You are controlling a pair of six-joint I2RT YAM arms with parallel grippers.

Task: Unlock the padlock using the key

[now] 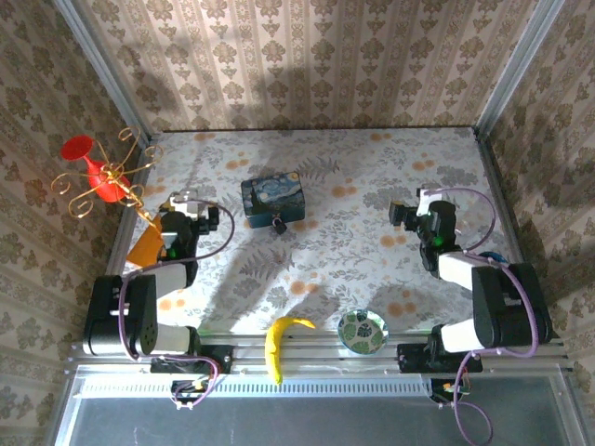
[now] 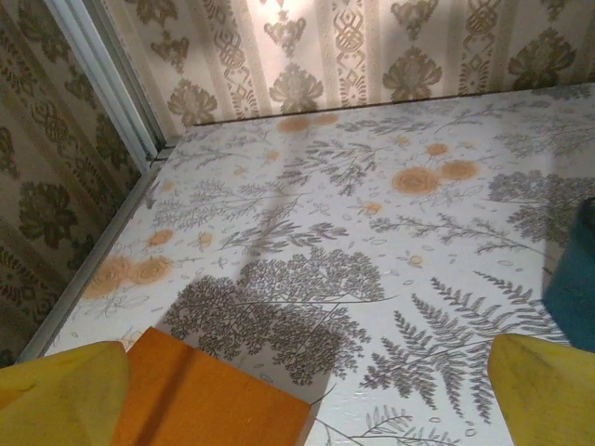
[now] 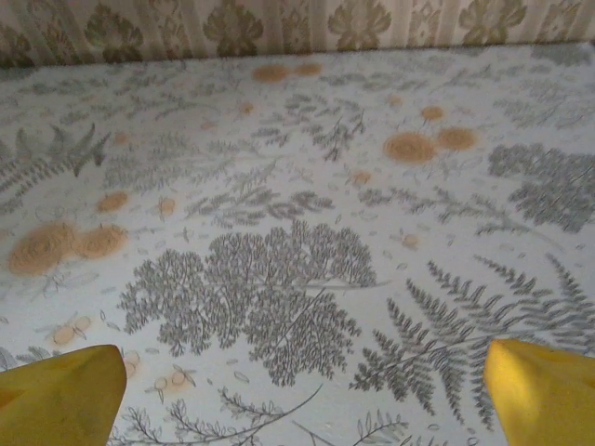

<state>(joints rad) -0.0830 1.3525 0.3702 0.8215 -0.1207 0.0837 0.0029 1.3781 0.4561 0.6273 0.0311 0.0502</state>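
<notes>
The padlock [image 1: 278, 226] is a tiny dark thing with a silvery bit, hanging on the latch at the front of the blue painted box [image 1: 274, 200]. The key is out of view. My left gripper [image 1: 186, 203] stands open to the left of the box, well apart from the padlock. In the left wrist view its yellow fingertips [image 2: 58, 395] are spread wide, and the left gripper [image 2: 304, 395] holds nothing. My right gripper [image 1: 407, 214] stands open on the right side of the table. The right gripper [image 3: 302, 395] has only bare cloth between its fingertips [image 3: 544, 390].
An orange block [image 1: 144, 246] lies by the left arm, and the same orange block [image 2: 204, 400] sits low between the left fingers. A red vase on a gold wire stand [image 1: 93, 177] is far left. A banana [image 1: 279, 344] and a patterned bowl [image 1: 361, 330] lie at the near edge.
</notes>
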